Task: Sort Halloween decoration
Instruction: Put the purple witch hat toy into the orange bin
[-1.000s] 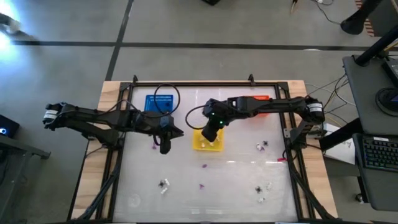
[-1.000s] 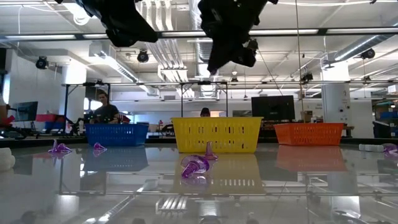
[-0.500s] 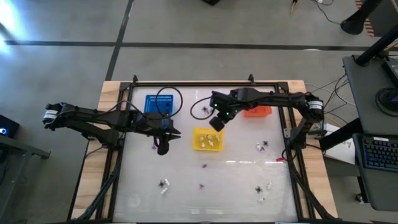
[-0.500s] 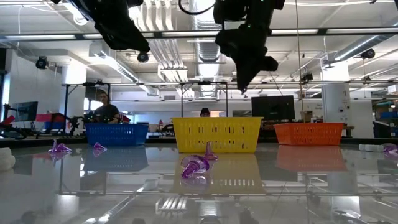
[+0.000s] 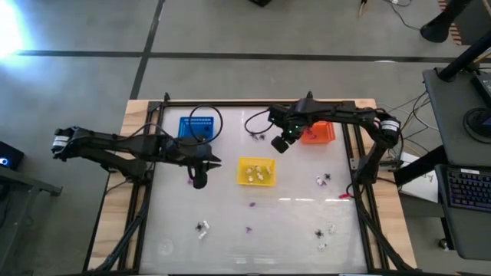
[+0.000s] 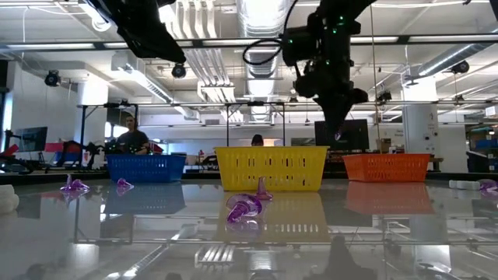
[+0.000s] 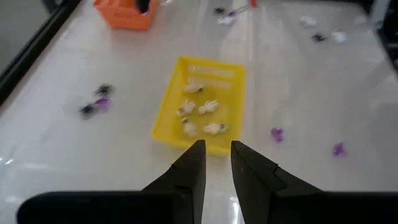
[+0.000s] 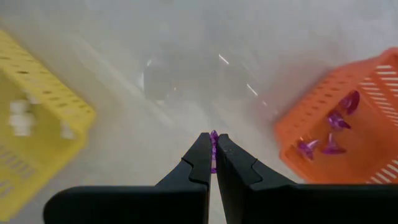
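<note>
My right gripper point(image 5: 281, 144) hangs above the table between the yellow basket point(image 5: 256, 171) and the orange basket point(image 5: 317, 133), shut on a tiny purple trinket point(image 8: 213, 138). The orange basket holds several purple trinkets point(image 8: 329, 130); the yellow one holds white trinkets point(image 7: 202, 112). My left gripper point(image 5: 199, 182) hovers left of the yellow basket, its fingers point(image 7: 193, 165) a little apart with nothing between them. A blue basket point(image 5: 196, 127) stands at the far left. Loose purple point(image 5: 252, 205) and black-and-white trinkets point(image 5: 202, 227) lie on the table. My right gripper pinches the purple trinket between its two fingertips point(image 8: 202, 149), pointing steeply down from above. Only a sliver of the trinket point(image 8: 213, 135) shows at the free ends of the fingers. It is lifted clear of the table, high above it in the low view point(image 6: 338, 137).
More trinkets lie near the right edge point(image 5: 323, 180) and the near right point(image 5: 321, 234); one purple piece point(image 5: 190, 180) lies beside my left gripper. A black frame point(image 5: 230, 103) rims the table. A cable loops over the blue basket point(image 5: 205, 116).
My right gripper has swung from above the yellow basket toward the table's far right, to the orange basket's left side, sinking a little and tipping steeply downward, staying shut. My left arm has kept its place.
</note>
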Controlling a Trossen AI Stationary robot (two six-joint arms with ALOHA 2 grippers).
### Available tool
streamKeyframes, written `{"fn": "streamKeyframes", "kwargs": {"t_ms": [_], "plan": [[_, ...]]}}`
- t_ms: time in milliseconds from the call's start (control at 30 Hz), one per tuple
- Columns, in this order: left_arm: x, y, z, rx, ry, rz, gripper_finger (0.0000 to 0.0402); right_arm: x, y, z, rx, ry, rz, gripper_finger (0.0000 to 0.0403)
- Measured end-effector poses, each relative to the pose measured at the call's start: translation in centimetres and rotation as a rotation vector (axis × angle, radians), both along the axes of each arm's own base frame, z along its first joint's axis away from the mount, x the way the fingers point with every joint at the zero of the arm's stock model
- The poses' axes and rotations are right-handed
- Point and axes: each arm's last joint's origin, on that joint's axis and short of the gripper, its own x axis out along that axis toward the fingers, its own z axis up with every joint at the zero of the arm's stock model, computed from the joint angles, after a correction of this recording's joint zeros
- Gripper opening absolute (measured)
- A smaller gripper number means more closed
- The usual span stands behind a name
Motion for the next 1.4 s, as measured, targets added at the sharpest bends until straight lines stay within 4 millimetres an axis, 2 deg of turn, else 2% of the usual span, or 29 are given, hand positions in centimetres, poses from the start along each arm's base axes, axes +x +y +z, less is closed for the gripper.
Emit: {"fn": "streamKeyframes", "kwargs": {"t_ms": [200,400,600,833,1133,1400], "plan": [[-0.4,0.3,1.2,0.051,0.051,0.064,0.0059,-1.0,-1.3,-0.7,0.010,0.032,0.020,0.0008],[-0.6,0.4,2.4,0.080,0.060,0.100,0.0059,-2.5,-2.8,-0.5,0.011,0.076,0.021,0.0008],[-1.2,0.6,2.2,0.096,0.124,0.147,0.0059,-4.9,-4.2,-0.4,-0.008,0.143,-0.010,0.0008],[-1.5,0.9,2.0,0.125,0.156,0.225,0.0059,-7.6,-5.1,-1.6,0.035,0.187,-0.030,0.0008],[-1.6,1.5,2.1,0.163,0.146,0.317,0.0059,-8.9,-5.2,-3.3,0.075,0.233,0.041,0.0009],[-1.6,2.3,2.0,0.144,0.143,0.371,0.0059,-8.9,-5.2,-4.7,0.046,0.203,0.068,0.0009]]}}
